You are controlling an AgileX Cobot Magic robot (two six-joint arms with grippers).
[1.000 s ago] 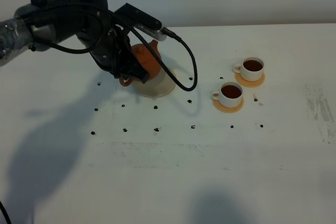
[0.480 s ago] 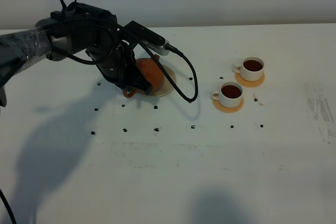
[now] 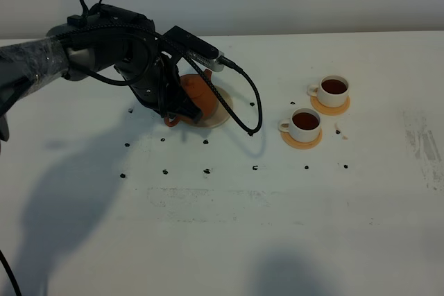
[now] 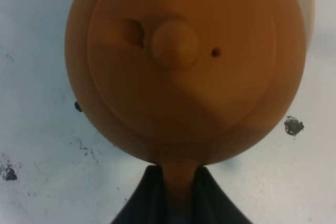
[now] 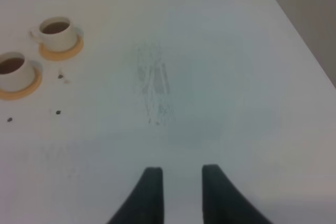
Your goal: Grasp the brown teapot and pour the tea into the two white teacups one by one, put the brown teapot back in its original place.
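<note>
The brown teapot sits low over the left part of the cream saucer; I cannot tell if it touches. My left gripper is shut on its handle. In the left wrist view the teapot fills the frame from above, its handle between the dark fingers, and the gripper is closed on it. A sliver of the saucer shows. The two white teacups hold dark tea and stand on orange coasters. My right gripper is open and empty.
The left arm's black cable loops down to the table right of the saucer. Small black marks dot the white table. The right wrist view shows both cups far off and a smudge on the table.
The left arm has lowered the teapot from its raised, tilted pose down to the saucer. In the last half second it has barely moved.
</note>
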